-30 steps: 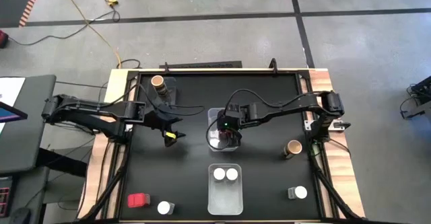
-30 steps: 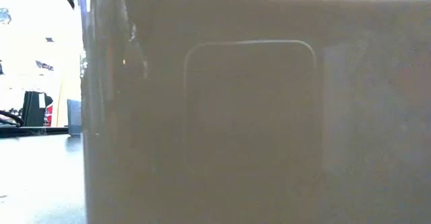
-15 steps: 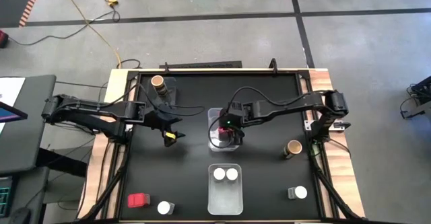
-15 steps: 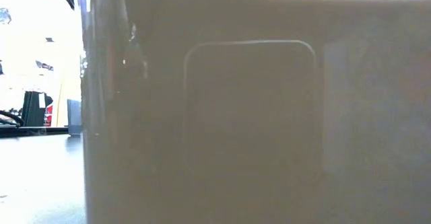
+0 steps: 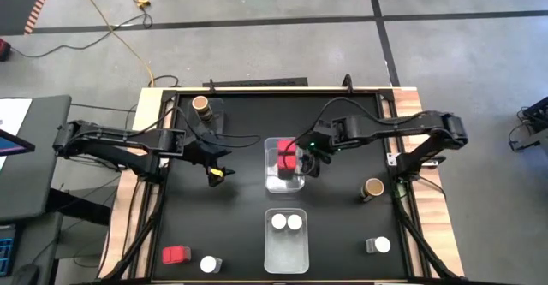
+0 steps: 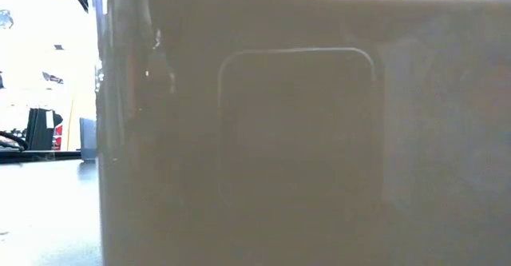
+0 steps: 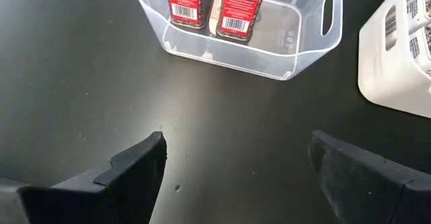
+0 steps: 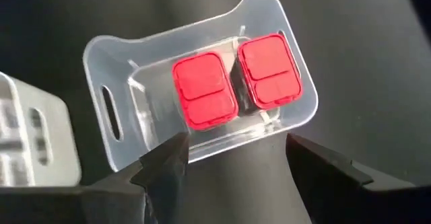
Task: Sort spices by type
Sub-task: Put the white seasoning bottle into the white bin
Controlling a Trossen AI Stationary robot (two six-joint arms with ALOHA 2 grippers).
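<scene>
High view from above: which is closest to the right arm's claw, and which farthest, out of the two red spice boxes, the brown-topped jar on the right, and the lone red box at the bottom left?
1. Two red spice boxes, in the middle tub beside the right gripper.
2. Brown-topped jar, toward the right edge.
3. Lone red box, front-left corner, farthest.

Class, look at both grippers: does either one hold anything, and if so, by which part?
Nothing is held. The right gripper is open above the tub holding two red boxes; the left gripper is open over bare table.
</scene>
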